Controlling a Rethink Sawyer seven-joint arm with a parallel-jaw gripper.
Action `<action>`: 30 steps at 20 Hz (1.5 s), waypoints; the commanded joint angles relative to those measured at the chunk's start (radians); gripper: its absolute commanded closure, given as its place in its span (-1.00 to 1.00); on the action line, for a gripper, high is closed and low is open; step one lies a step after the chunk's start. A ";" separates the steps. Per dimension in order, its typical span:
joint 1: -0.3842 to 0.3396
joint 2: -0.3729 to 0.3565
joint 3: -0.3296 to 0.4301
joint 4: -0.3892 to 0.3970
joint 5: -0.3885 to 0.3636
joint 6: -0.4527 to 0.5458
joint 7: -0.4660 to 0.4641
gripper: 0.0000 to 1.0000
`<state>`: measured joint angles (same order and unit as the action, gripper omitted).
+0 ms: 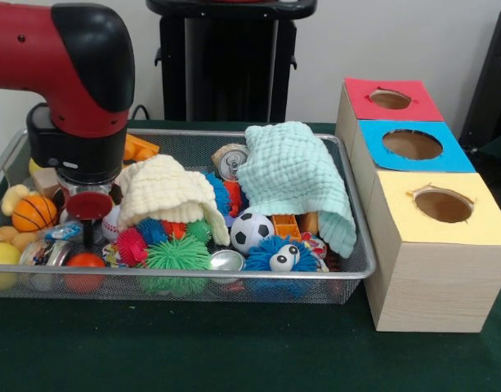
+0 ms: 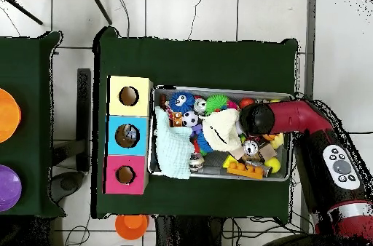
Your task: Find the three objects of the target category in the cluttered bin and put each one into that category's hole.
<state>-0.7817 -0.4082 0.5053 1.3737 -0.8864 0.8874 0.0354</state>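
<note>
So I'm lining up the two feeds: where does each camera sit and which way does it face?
Front view: across the table, facing the robot; shows the red arm lowered over the wire-mesh bin.
Overhead view: above, looking straight down; arm enters from lower right.
Shared: bin, mint cloth, blue-surround hole.

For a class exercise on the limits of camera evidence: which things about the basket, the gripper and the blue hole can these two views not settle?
- Gripper: front view shows it low among toys; open or shut unclear. Overhead, the arm covers it.
- Bottles: none clearly seen; the cream cloth and green cloth may hide some in the basket.
- Blue hole: contents too small and dark to identify in either view.
</note>
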 commanded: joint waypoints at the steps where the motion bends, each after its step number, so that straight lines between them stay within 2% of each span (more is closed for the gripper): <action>1: 0.010 0.027 -0.045 -0.055 -0.089 -0.017 -0.043 -1.00; 8: -0.005 0.022 -0.032 -0.045 -0.067 -0.021 -0.063 -1.00; 9: -0.006 0.022 -0.030 -0.045 -0.066 -0.023 -0.063 1.00; 23: -0.021 0.021 -0.012 -0.039 -0.054 -0.040 -0.076 1.00; 30: -0.069 -0.041 0.023 0.040 -0.012 -0.037 -0.127 1.00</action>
<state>-0.8035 -0.4220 0.5034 1.3717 -0.8843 0.8874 0.0354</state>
